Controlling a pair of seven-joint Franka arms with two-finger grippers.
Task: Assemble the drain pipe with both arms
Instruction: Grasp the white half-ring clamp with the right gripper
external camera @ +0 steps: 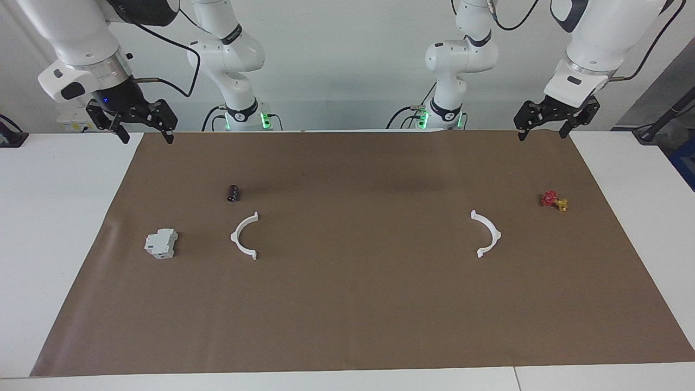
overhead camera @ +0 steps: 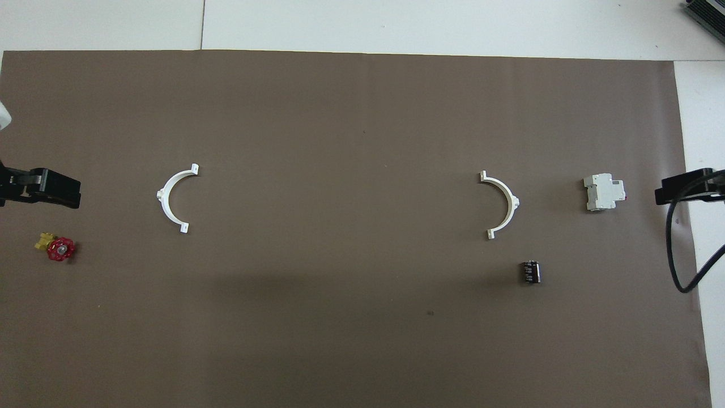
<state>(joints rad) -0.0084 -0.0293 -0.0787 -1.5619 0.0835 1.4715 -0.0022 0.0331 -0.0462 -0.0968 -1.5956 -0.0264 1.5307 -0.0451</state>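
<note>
The two white half-rings lie well apart on the brown mat, open sides facing each other: one toward the left arm's end, one toward the right's. Each arm is nearer its own half. Left gripper and right gripper hover with fingers spread, holding nothing, above the mat's left and right ends.

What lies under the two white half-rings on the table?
Only the brown mat lies under both half-rings. They rest flat, apart, uncovered. Each hides just a thin strip of mat.
</note>
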